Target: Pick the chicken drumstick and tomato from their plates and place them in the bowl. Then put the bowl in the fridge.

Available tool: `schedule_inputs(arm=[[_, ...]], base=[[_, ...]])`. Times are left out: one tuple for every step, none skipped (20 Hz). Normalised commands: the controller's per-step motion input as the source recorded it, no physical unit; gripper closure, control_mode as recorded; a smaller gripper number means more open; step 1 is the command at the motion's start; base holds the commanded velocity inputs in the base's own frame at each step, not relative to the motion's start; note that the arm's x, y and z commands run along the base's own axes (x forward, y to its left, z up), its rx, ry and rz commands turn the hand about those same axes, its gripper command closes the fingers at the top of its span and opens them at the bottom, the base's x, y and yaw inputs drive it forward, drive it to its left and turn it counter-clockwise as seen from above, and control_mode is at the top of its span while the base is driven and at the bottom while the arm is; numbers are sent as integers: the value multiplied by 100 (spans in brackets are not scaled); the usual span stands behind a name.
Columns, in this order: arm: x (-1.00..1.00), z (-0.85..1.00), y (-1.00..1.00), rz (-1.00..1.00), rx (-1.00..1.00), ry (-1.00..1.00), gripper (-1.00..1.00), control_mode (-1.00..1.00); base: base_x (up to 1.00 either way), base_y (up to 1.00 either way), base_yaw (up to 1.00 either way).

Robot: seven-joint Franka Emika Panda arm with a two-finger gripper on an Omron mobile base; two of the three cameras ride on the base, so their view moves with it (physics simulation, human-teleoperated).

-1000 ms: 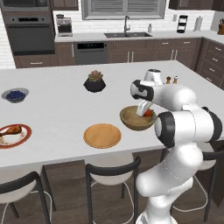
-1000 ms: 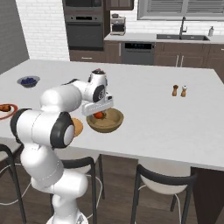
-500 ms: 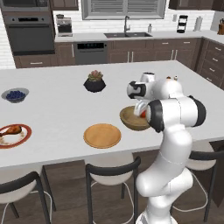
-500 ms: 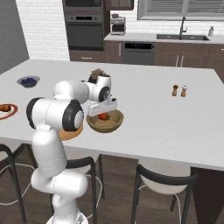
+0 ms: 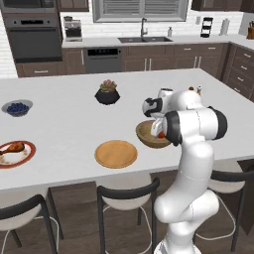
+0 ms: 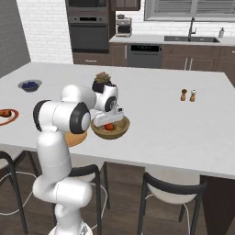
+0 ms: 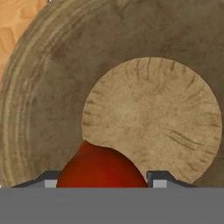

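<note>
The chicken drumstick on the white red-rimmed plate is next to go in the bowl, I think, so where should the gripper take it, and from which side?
Grip the golden-brown chicken drumstick across its thick meaty middle, coming straight down from above. It lies flat on the white red-rimmed plate, so its sides are free, and the narrow bone end would likely slip. Its exact heading is too small to tell.

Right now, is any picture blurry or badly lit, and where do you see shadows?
Both base views: even light, soft focus, no visible shadow under the bowl. Hand view: close and grainy, tomato cut off at the bottom, bowl floor clear.
</note>
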Motion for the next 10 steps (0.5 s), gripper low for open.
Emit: schedule_inputs(arm=[[7,0,0,0,0,0,-100,-100],[4,0,0,0,0,0,-100,-100],[3,0,0,0,0,0,-100,-100],[0,0,0,0,0,0,-100,-100],[0,2,0,0,0,0,-100,-100],[0,3,0,0,0,0,-100,-100],[0,1,0,0,0,0,-100,-100],[0,13,0,0,0,0,-100,-100],[-12,29,0,0,0,-6,-100,-100],[-41,45,0,0,0,-10,-100,-100]], base=[[0,0,0],[0,0,0],[0,0,0],[0,0,0],[0,0,0],[0,0,0],[0,0,0],[0,0,0],[0,0,0],[0,0,0]])
